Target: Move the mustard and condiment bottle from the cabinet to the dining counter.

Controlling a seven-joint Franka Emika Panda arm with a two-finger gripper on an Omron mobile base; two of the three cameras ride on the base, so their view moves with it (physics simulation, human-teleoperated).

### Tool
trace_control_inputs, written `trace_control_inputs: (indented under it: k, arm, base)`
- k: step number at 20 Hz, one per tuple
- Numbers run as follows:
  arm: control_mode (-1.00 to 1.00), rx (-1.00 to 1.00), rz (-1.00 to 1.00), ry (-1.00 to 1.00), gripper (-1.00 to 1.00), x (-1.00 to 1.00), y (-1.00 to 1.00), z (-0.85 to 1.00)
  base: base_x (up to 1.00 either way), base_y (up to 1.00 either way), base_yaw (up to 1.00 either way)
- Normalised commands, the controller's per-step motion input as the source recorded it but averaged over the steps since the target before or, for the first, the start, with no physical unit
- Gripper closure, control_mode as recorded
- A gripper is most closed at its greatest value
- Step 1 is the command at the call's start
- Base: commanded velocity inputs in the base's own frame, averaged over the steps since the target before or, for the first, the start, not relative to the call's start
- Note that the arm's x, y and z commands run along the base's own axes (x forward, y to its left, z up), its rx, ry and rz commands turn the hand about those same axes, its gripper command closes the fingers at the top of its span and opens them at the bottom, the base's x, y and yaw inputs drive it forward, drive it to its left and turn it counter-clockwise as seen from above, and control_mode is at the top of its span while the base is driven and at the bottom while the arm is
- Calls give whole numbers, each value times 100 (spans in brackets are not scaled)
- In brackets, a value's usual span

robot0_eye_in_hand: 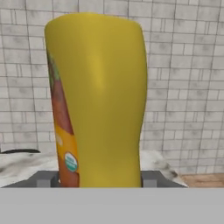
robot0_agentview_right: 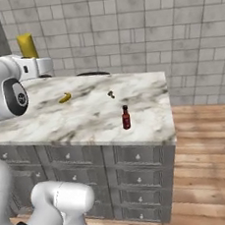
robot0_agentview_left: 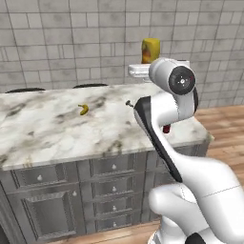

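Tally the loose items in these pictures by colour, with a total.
Yellow: 2, the mustard held in the jaws, and the banana on the dining counter.
Dark reddish-brown: 1, the condiment bottle.
Small dark: 1, an unidentifiable item.
Total: 4

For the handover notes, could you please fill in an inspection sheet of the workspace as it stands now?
Surface: dining counter, white veined marble over grey drawers.
Job's things: mustard held upright in the air on the robot's side of the counter; condiment bottle standing upright on the counter near its right end.
Clutter: banana lying on the counter; small dark object beside it, too small to identify.
Grippers: claw closed on the mustard.
Cables: nothing seen.
Surroundings: grey tiled wall, wooden floor.
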Motion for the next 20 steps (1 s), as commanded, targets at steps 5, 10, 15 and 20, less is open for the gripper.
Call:
trace_control_inputs:
  k: [5, 10, 15, 20]
  arm:
    - [100, 0, 0, 0, 100, 0, 0, 0]
    - [100, 0, 0, 0, 100, 0, 0, 0]
    - [100, 0, 0, 0, 100, 0, 0, 0]
    - [100, 0, 0, 0, 100, 0, 0, 0]
  base:
    - [64, 60, -11]
    - [72, 25, -4]
    - [83, 32, 0]
    - [48, 23, 0]
